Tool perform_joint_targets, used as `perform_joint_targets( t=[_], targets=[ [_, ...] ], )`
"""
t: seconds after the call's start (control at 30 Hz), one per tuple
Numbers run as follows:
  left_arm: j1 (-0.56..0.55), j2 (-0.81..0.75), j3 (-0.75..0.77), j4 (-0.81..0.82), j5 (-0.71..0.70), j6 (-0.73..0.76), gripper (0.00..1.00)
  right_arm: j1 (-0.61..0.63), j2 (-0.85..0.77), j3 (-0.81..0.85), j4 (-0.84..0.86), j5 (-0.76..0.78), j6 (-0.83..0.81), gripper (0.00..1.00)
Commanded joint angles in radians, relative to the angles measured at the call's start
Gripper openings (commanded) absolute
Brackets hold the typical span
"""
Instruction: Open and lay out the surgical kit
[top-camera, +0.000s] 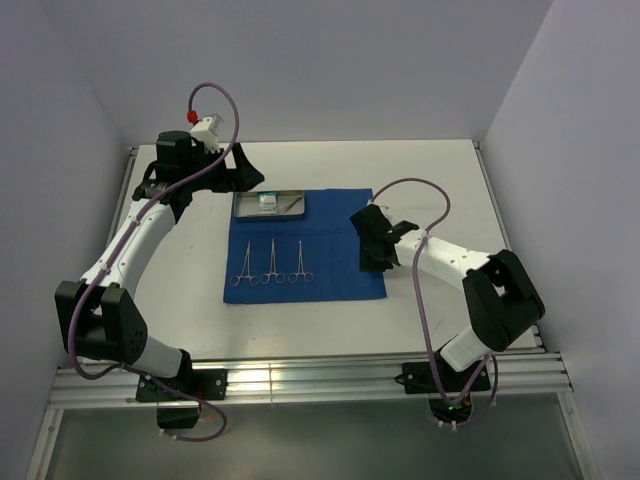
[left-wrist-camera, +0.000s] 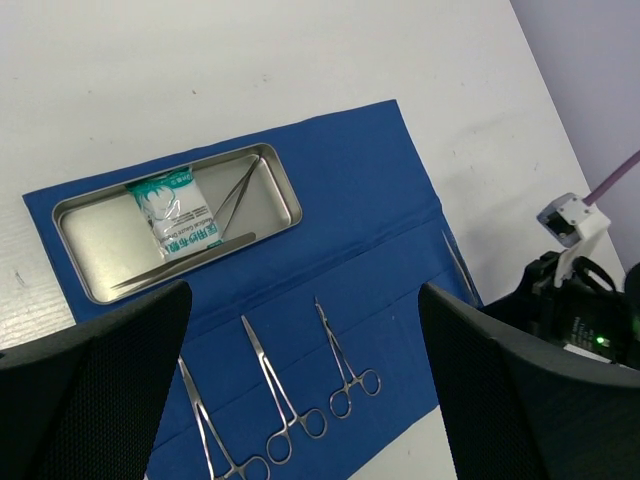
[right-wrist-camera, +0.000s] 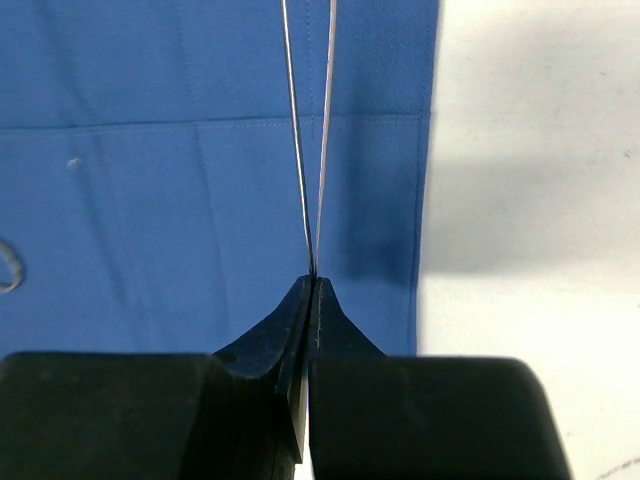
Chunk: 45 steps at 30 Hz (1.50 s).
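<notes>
At table centre: the surgical kit, unwrapped. The blue cloth wrap (top-camera: 340, 285) is spread flat on the white table (top-camera: 440, 180).

- **Steel tray (left-wrist-camera: 285, 200):** on the far left part of the cloth. It holds the white-green packet (left-wrist-camera: 175, 215) and two slim instruments (left-wrist-camera: 235, 195), kind unclear.
- **Three ring-handled clamps (left-wrist-camera: 270, 390):** in a row on the near half of the cloth, apart from one another, rings toward the arms.
- **Tweezers (right-wrist-camera: 299, 150):** at the cloth's right edge. Their two blades run out from the right gripper (right-wrist-camera: 312, 288), whose fingers are pressed together on the end where the blades meet.
- **Left gripper (left-wrist-camera: 305, 300):** fingers spread wide, holding nothing, hovering above tray and clamps.

Handling, by estimate:
- **Tweezers:** light, stiff, springy and polished, so likely to slip or swivel in a fingertip pinch. Best taken across the flat of the blades near the joined end, and set down low.
- **Clamps:** similar. Take at the shank just ahead of the rings.
- **Cloth:** soft, apt to rumple if dragged.
- **Packet:** light, crinkly.
</notes>
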Motion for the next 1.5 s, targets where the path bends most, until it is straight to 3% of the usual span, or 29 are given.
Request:
perform_joint_targets(
  t=[0.0,0.43,0.7,1.3,1.47],
  targets=[
    [0.004,-0.004,0.042,0.007,0.020,-0.004,0.99,-0.007,-0.087,0.035,-0.047,-0.008,0.021,0.00],
    [0.004,-0.004,0.034,0.007,0.004,-0.011,0.99,0.060,-0.110,0.024,0.094,-0.074,0.136,0.00],
    [0.004,-0.015,0.014,0.019,0.009,-0.031,0.99,0.143,0.037,0.161,0.025,-0.038,0.274,0.00],
    [0.031,-0.033,-0.019,0.030,0.017,-0.006,0.99,0.175,0.135,0.144,0.071,-0.002,0.232,0.00],
    [0.036,-0.035,-0.021,0.025,0.020,-0.003,0.99,0.154,0.066,0.114,0.053,0.036,0.192,0.00]
  ],
)
